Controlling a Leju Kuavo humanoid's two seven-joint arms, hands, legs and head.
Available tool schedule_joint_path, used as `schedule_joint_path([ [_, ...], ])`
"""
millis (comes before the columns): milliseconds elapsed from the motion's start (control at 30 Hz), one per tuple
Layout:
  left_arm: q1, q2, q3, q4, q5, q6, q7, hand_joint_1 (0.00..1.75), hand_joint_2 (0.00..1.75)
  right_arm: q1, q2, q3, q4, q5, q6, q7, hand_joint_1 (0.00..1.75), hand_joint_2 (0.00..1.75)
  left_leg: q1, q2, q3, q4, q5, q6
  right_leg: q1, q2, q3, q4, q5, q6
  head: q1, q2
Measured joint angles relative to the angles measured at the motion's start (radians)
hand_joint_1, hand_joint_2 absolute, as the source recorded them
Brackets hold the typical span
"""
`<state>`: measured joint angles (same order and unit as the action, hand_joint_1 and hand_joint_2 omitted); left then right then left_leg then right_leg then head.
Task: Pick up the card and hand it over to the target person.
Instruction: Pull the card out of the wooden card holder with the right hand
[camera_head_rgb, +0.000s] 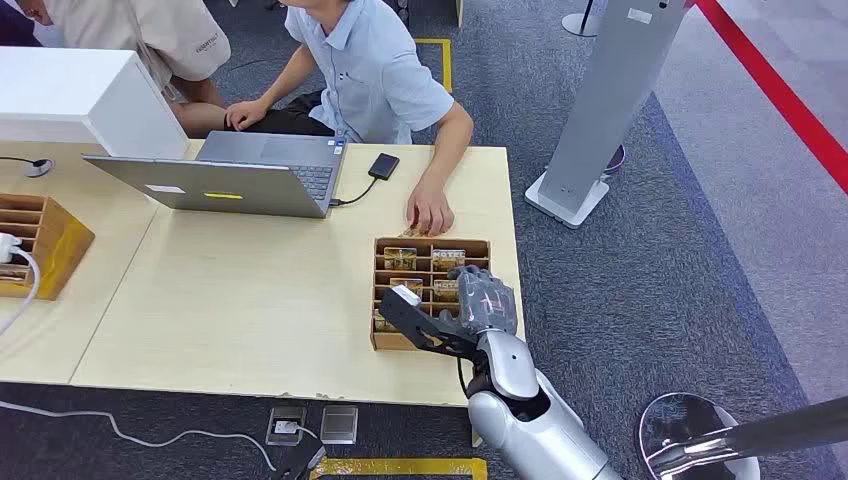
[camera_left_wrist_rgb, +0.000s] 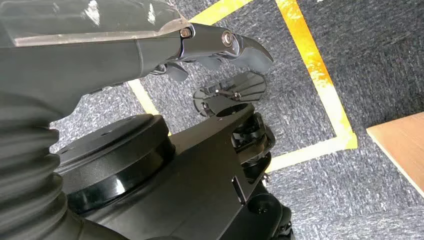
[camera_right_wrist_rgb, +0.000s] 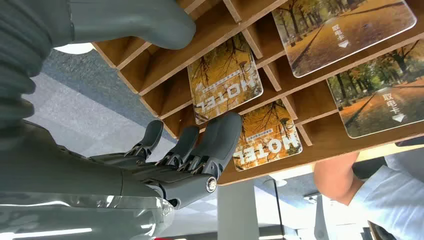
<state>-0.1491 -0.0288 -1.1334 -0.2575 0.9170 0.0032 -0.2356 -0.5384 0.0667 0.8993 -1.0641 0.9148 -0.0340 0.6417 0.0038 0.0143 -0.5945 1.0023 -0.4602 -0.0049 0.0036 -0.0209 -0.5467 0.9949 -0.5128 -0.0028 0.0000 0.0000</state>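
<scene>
A pale wooden surface (camera_head_rgb: 250, 300) carries a wooden compartment box (camera_head_rgb: 385, 342) near its front right corner, close to the right edge. The box holds several autumn-patterned cards marked HOTEL, each lying in its own slot; one card (camera_right_wrist_rgb: 225, 80) sits in a slot just beside the right hand's fingers (camera_right_wrist_rgb: 220, 142), and a second card (camera_right_wrist_rgb: 267, 137) lies partly behind those fingertips. The right hand (camera_head_rgb: 478, 300) hovers over the right side of the box, fingers extended and apart from the thumb (camera_right_wrist_rgb: 135, 20), with nothing gripped between them; whether the fingertips touch the second card cannot be told. The left hand (camera_left_wrist_rgb: 215, 47) hangs beside the robot's body over grey carpet with yellow tape lines (camera_left_wrist_rgb: 310, 65), fingers loosely curled, holding nothing visible. At the far edge of the surface, a person in a light blue shirt (camera_head_rgb: 375, 70) sits and rests a hand (camera_head_rgb: 430, 212) on the surface just beyond the box's far side. An open laptop (camera_head_rgb: 235, 178) stands toward the far left of the surface, with a small dark device (camera_head_rgb: 383, 165) cabled beside it. Another wooden box (camera_head_rgb: 45, 240) sits at the left on an adjoining surface.
</scene>
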Motion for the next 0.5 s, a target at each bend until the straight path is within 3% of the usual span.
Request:
schedule_joint_path([
  [500, -0.001, 0.002, 0.0, 0.002, -0.003, -0.009, 0.011, 0.0, 1.75, 0.007, -0.011, -0.007, -0.004, -0.003, -0.001, 0.005, 0.7, 1.75, 0.0, -0.001, 0.001, -0.001, 0.0, 0.0, 0.0, 0.0, 0.001, -0.001, 0.0, 0.0, 0.0, 0.0],
])
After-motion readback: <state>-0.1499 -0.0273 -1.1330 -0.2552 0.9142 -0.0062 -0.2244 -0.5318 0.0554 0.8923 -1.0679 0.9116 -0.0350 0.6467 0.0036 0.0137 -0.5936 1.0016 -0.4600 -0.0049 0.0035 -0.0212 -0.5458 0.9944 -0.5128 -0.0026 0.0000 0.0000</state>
